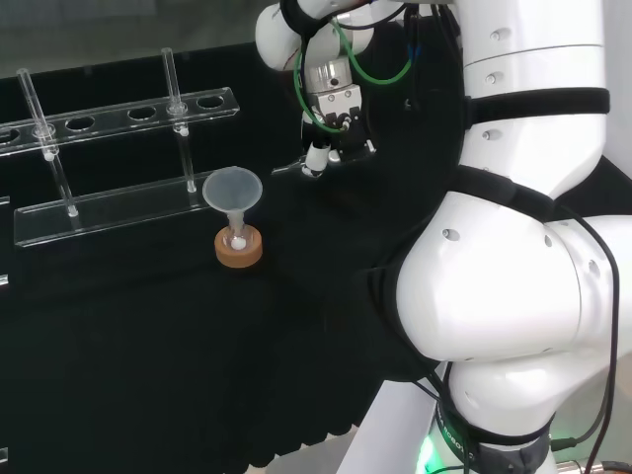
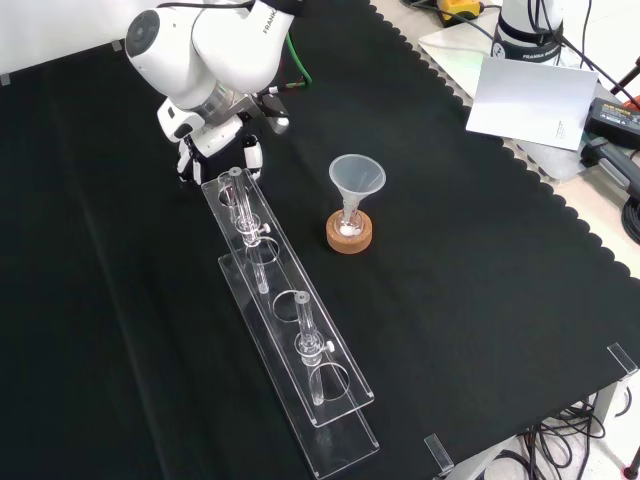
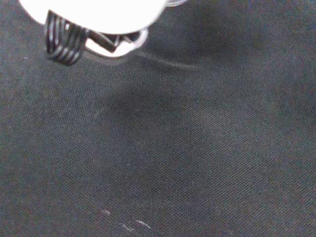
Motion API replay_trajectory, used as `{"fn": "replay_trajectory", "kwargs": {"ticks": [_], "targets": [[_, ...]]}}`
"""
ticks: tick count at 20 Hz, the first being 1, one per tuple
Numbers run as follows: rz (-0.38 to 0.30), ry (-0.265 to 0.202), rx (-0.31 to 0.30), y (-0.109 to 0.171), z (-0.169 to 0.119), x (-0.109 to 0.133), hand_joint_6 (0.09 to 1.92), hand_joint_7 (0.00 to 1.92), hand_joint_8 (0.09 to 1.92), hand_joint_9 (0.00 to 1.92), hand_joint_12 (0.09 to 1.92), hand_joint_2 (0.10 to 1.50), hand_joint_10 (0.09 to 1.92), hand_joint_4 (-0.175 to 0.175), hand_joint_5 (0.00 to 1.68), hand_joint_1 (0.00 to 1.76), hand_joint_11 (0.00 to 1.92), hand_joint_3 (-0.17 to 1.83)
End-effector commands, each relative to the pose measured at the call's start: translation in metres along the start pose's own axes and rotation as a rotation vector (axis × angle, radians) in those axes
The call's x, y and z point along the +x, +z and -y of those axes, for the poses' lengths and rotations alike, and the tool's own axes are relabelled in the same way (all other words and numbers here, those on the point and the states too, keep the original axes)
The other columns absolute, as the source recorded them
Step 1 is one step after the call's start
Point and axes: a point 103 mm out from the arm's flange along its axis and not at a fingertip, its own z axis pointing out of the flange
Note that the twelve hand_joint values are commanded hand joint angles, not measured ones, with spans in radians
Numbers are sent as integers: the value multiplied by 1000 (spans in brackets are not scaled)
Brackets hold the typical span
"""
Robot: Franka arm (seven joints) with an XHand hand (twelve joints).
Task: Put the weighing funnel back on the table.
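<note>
Black cloth covers the bench (image 1: 148, 346) from edge to edge. From the head view, a clear rack (image 1: 118, 207) with upright tubes lies toward the bench's left edge. Just in front of the rack's right end the funnel (image 1: 232, 188) stands mouth up, its stem in a small flask on a cork ring (image 1: 239, 252). To the right of these, nearer the far edge, the hand (image 1: 331, 104) hangs low over the cloth with its fingers (image 1: 316, 158) bent downward. A thin pale sliver juts left from the fingertips. It appears to be the weighing funnel (image 1: 289, 169), pinched there close above the cloth and apart from the rack and the funnel.

From the front view, the hand (image 2: 215, 135) sits below the arm's white link (image 2: 200, 45), at the rack's (image 2: 300, 350) far end and toward the bench's far edge. Its curled fingers (image 2: 252, 157) reach down close to the rack's end tube. The funnel (image 2: 357, 177) on its cork ring (image 2: 349, 238) stands to the right of the rack, well clear of the hand.

In the wrist view, the cloth's weave is close and large. A blurred white part of the hand (image 3: 94, 10) and a black ribbed piece (image 3: 64, 44) show, and beside them runs a faint clear curved edge, most likely the weighing funnel (image 3: 163, 61).
</note>
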Motion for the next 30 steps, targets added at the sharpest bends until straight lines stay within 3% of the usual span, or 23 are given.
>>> {"fn": "replay_trajectory", "kwargs": {"ticks": [1,22,26,29,30], "targets": [[1,4,7,2,-1,0,735,436,655,825,1098,636,417,175,1252,1120,707,704],[0,-5,17,6,-5,0,705,433,665,828,1093,619,415,175,1273,1123,710,723],[-8,-12,27,7,-4,-1,685,412,677,823,1103,706,417,175,1246,1107,700,575],[-13,-22,37,7,-3,-3,728,374,688,800,1134,853,428,175,1177,1078,660,334],[-10,-26,38,7,-2,-3,720,365,689,790,1143,851,433,139,1130,1016,644,271]]}}
